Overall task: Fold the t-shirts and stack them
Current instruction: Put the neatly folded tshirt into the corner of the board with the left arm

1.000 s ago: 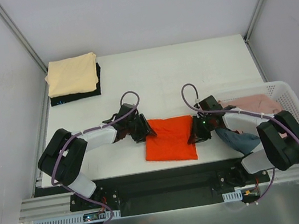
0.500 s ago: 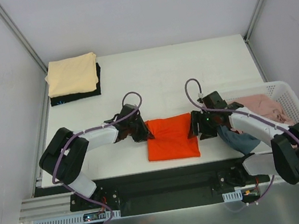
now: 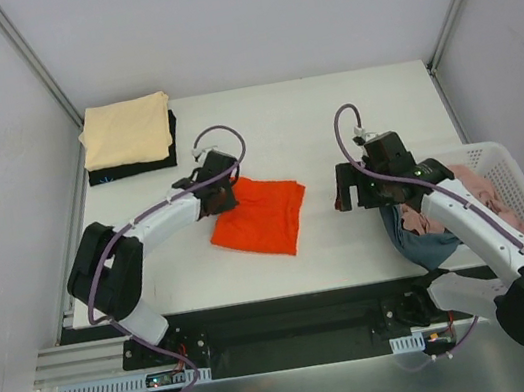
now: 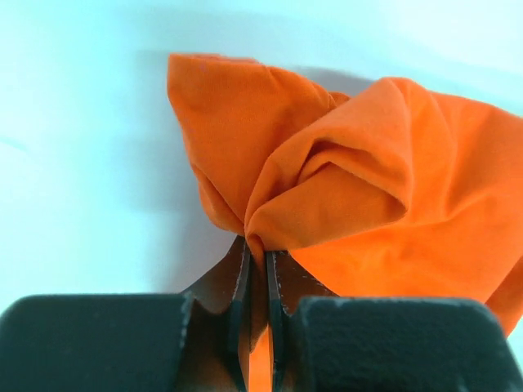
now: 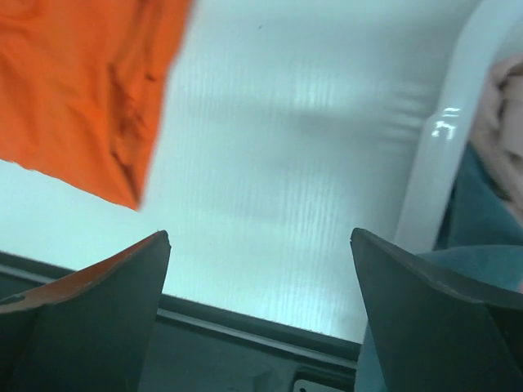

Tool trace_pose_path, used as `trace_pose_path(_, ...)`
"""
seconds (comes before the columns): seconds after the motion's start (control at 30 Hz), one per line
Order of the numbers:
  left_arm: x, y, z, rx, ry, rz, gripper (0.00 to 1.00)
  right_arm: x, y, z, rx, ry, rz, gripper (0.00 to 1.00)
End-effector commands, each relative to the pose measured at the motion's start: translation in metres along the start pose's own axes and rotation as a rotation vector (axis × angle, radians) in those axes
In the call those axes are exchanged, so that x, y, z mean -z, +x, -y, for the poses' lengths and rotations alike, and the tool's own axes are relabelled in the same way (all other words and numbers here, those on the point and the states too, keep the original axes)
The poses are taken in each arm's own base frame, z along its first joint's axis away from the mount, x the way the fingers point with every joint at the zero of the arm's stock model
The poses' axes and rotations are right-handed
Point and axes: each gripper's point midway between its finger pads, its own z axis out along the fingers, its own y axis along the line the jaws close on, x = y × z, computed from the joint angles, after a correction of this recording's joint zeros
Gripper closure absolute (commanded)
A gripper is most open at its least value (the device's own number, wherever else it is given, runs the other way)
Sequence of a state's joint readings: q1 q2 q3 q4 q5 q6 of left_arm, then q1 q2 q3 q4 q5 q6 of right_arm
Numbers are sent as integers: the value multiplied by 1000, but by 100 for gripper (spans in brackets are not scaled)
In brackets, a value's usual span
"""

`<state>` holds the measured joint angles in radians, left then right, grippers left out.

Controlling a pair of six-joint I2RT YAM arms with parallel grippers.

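White basket point(image 3: 519, 179) held pink t-shirt point(image 3: 475, 185) and blue t-shirt point(image 3: 413, 241), left fingers point(image 4: 236, 314) clamped orange t-shirt point(image 3: 266, 218), right fingers point(image 5: 90, 322) wide apart.

Top view: bright, even, diffuse light from overhead; white surface point(image 3: 289, 120) without hard glare; soft, short shadows beside the orange shirt point(image 3: 264, 218) and under the right tool point(image 3: 344, 200); focus sharp across the frame. Left wrist view: surface tinted pale cyan; broad grey shadow left of and behind the shirt; folds crisp, with deep shading in the creases; left tool point(image 4: 257, 250) dark and slightly soft near the lens. Right wrist view: shirt edge and basket rim point(image 5: 441, 155) blurred; small white glare on the rim; tool fingers point(image 5: 90, 310) underlit, nearly black; faint vertical striping on the surface.
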<state>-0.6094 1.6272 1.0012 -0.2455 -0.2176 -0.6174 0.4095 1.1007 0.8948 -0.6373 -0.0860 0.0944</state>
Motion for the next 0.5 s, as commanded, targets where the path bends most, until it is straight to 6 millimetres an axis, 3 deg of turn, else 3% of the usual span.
trace_pose_path(0.0,10,-80,-62,-134,-283,184,100,19,-31,26,51,152,119,3)
trace_pose_path(0.1,12,-123,-84,-221,-426,248,100,23,-46,31,59,187,157,3)
trace_pose_path(0.13,5,-130,-92,-245,-471,241,100,24,-49,32,55,194,166,3)
trace_pose_path(0.17,10,-151,-91,-250,-489,277,100,24,-51,33,52,199,172,3)
trace_pose_path(0.2,11,-164,-105,-272,-533,277,100,23,-52,36,48,206,173,3)
trace_pose_path(0.23,4,-169,-111,-288,-555,263,100,22,-53,37,42,210,177,3)
trace_pose_path(0.27,9,-190,-112,-278,-561,296,100,23,-54,41,38,225,182,3)
trace_pose_path(0.3,8,-202,-126,-280,-577,295,100,23,-55,44,37,237,183,3)
trace_pose_path(0.43,2,-248,-150,-291,-604,328,100,24,-58,54,21,277,190,3)
trace_pose_path(0.47,8,-266,-150,-289,-604,362,100,24,-59,57,19,290,193,3)
